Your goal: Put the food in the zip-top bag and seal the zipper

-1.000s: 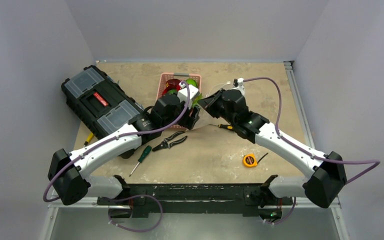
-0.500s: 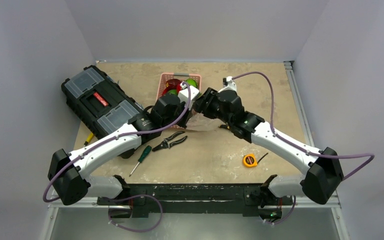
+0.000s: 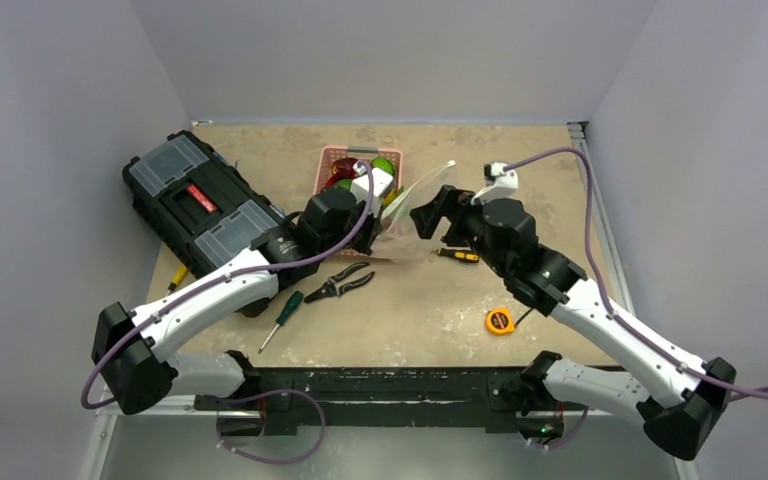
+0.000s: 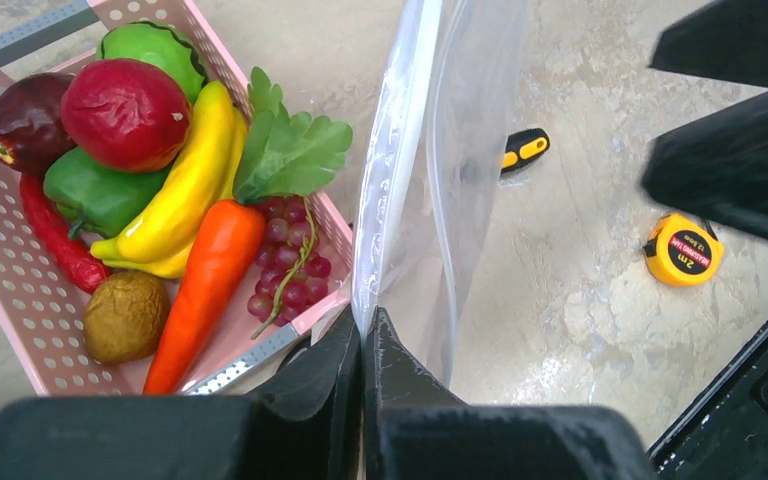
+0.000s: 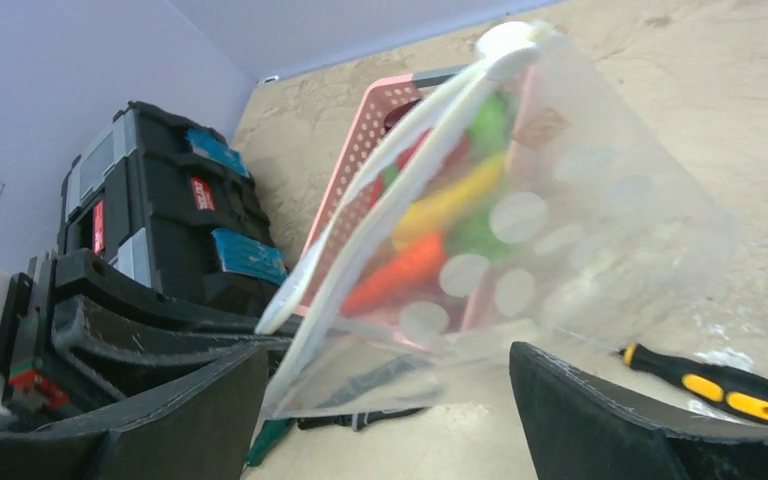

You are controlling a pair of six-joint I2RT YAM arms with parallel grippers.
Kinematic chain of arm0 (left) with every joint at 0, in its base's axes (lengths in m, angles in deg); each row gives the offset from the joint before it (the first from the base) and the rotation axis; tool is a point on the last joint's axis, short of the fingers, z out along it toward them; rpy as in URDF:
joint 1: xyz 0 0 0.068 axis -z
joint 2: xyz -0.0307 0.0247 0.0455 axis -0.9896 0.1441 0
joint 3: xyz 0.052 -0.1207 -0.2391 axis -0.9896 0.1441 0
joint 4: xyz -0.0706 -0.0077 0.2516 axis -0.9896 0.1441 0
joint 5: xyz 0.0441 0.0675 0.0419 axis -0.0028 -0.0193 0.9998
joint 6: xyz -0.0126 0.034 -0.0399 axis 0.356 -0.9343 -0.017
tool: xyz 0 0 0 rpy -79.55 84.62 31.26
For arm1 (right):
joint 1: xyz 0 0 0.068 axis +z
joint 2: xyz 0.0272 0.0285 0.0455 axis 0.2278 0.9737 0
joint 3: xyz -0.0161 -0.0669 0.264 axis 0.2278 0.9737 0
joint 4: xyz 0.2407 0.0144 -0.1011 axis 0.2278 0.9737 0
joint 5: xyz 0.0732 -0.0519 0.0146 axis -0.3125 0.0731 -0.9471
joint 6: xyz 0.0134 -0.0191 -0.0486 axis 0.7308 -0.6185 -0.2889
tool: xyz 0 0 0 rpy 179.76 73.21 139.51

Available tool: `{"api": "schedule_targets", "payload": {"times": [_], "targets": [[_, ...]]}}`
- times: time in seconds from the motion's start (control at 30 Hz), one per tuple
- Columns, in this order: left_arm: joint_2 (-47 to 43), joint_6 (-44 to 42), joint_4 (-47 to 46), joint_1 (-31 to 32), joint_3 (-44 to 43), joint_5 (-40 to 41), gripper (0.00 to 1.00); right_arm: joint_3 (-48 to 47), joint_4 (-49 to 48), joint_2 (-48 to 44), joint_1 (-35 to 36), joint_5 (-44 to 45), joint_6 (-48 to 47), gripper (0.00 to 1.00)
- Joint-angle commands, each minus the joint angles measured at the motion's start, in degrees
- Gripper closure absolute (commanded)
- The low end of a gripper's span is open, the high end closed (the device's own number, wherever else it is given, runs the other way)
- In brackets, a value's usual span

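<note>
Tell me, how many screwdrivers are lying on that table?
2: a green-handled screwdriver beside the pliers; a yellow-and-black screwdriver by the lifted bag. A yellow tip by the toolbox might be another.

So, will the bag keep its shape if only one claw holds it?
Probably not: the bag is thin clear film, pinched at one edge by the left claw, so likely floppy. It looks empty, so probably very light. Smooth plastic may slip.
</note>
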Motion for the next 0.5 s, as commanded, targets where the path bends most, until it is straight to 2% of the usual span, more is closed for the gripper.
{"api": "schedule_targets", "payload": {"times": [0.0, 0.17, 0.47], "targets": [[-1.97, 1.00, -0.47, 0.15, -2.60, 1.90, 1.00, 2.64, 2.88, -5.97, 0.15, 6.33, -1.26, 0.07], [-1.82, 1.40, -0.55, 0.15, -2.43, 2.12, 1.00, 4.87, 3.68, -6.51, 0.15, 7.91, 3.91, 0.02], [-1.50, 1.89, -0.53, 0.16, -2.51, 2.23, 1.00, 4.66, 6.44, -2.76, 0.13, 8.17, 14.51, 0.14]]}}
